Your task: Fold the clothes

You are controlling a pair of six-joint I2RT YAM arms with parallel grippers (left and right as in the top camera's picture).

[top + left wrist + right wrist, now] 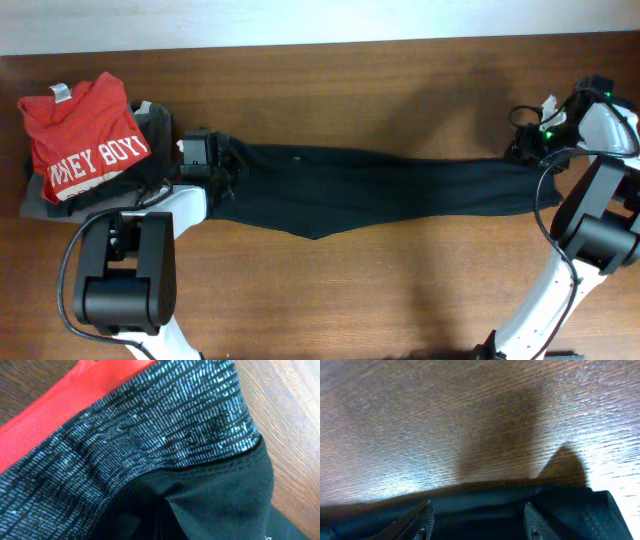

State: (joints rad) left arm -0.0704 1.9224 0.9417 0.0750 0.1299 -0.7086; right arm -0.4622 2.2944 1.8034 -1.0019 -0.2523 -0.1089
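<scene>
Across the middle of the wooden table (350,90), the black trousers (370,190) lie drawn out in one long strip from side to side, with a shallow point sagging toward the front edge. The waist end meets the left gripper (222,165). The leg ends reach the right gripper (522,152).

Left gripper: its fingers are pressed together on the waist end of the trousers, and the fabric bunches around them in the overhead view. The fingers themselves are hidden in both views that cover them.

Right gripper: the right wrist view shows two fingers (422,520) standing apart at the bottom edge, with black fabric spanning the gap between them. Whether the pads press on that fabric cannot be told.

View differences:
- The overhead view alone shows the full length of the trousers and both arms. It also shows a red T-shirt (85,140) with white lettering lying on a grey garment (155,125) at the left end of the table, just beside the left gripper.
- The left wrist view alone shows waistband detail: a grey-and-black striped band (150,425), a red-orange inner band (65,405) above it, and plain black fabric below.
- The right wrist view alone shows the finger spacing, with bare wood beyond the fabric edge.
</scene>
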